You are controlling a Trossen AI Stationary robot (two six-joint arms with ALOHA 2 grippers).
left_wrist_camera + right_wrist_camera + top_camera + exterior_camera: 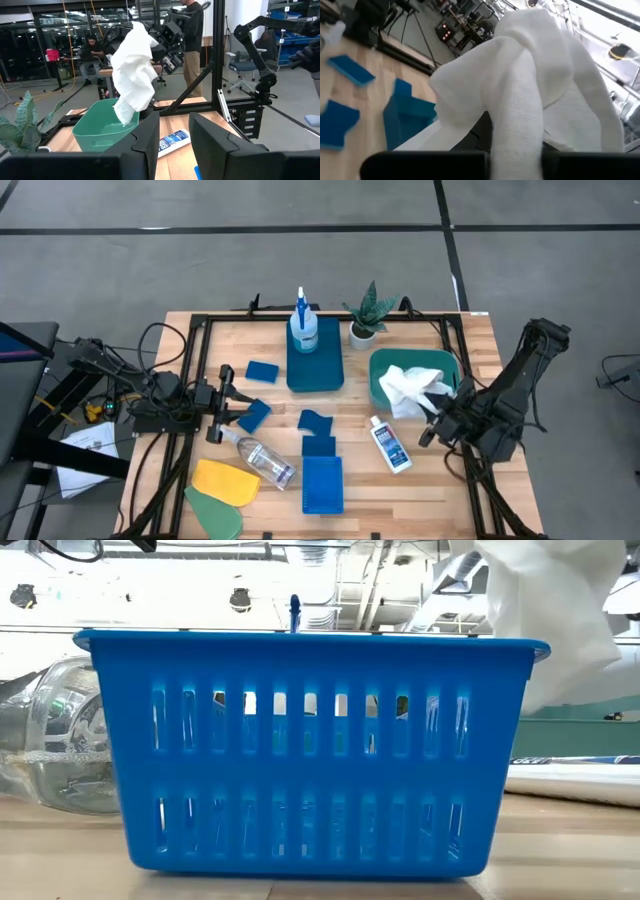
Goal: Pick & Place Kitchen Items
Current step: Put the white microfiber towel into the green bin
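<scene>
On the table (420, 485) we take the teal tub (382, 370) as our landmark. Far to its left we see the left gripper (222, 406), jaws mostly closed and holding nothing, hovering low beside a small blue sponge (254, 415) with the clear plastic bottle (262, 459) just in front of it. Nearer the tub's left stands the spray bottle (303, 328) in a blue tray (316, 365). Over the tub itself hangs the white cloth (410, 387), its lower end dangling above the tub. At the tub's right edge we find the right gripper (437, 418), jaws clenched on that cloth, with the white blue-labelled bottle (389, 445) lying on the table just in front of the tub.
</scene>
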